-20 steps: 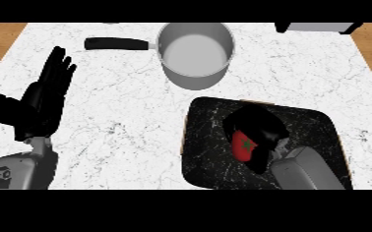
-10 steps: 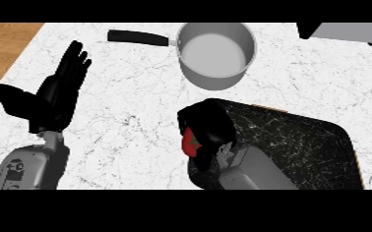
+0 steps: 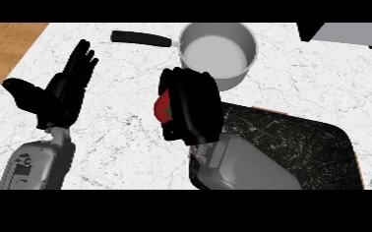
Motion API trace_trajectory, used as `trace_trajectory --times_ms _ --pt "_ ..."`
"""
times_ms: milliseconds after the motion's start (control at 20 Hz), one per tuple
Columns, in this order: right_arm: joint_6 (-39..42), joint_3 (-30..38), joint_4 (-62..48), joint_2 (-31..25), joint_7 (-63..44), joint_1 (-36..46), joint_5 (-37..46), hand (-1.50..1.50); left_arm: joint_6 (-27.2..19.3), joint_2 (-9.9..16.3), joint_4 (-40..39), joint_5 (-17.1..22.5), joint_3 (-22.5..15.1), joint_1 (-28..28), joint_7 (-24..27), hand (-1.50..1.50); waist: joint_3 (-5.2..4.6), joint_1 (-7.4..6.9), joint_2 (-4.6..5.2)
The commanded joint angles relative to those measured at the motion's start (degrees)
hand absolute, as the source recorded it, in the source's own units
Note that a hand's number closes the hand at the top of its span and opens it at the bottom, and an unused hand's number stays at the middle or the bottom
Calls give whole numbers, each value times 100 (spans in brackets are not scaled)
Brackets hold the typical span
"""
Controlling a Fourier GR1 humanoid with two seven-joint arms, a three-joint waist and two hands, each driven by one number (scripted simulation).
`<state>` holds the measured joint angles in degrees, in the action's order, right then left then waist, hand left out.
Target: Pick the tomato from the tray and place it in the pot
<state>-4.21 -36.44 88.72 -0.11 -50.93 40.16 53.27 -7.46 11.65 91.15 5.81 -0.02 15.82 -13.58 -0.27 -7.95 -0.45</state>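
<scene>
My right hand [image 3: 193,105] is curled round the red tomato [image 3: 163,108], of which only a sliver with a green stem mark shows at the hand's left side. The hand holds it above the counter, off the tray's left end and just below the pot. The grey pot [image 3: 216,51] stands at the top centre with its black handle [image 3: 140,38] pointing left; its inside looks bare. The black speckled tray [image 3: 291,137] lies at the lower right, partly hidden by my right forearm. My left hand [image 3: 62,91] rests open at the left, fingers up.
The white marble counter ends at a wooden strip [image 3: 18,42] on the far left. A grey and black object [image 3: 338,32] sits at the top right corner.
My right hand has lifted the tomato off the tray and carried it up and left toward the pot. The left hand has stayed open in place.
</scene>
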Motion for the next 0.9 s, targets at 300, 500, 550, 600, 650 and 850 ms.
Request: trace_trajectory --times_ms 300,500,550,600,650,850 --pt "-1281 -170 -795 9 -2414 1967 716 150 -142 -79 -27 -121 -55 212 -66 0 -3 30 39" --pt "-1722 -165 -1180 8 -2706 2268 547 150 -52 -85 -144 -74 -21 127 127 0 -1 53 94" --pt "-1831 -161 -1194 8 -2766 2319 541 150 -80 11 -264 -85 94 309 53 0 -1 60 111" --pt "-1794 50 -1459 8 -2691 2523 448 150 -19 23 -196 -29 79 270 -7 0 1 40 117" --pt "-1881 -103 -1564 8 -2797 2525 540 150 -147 -119 -194 -101 13 252 63 0 2 119 102" --pt "-2363 295 -2078 7 -2512 2662 226 150 -69 -37 -221 -42 96 253 69 0 9 94 154"
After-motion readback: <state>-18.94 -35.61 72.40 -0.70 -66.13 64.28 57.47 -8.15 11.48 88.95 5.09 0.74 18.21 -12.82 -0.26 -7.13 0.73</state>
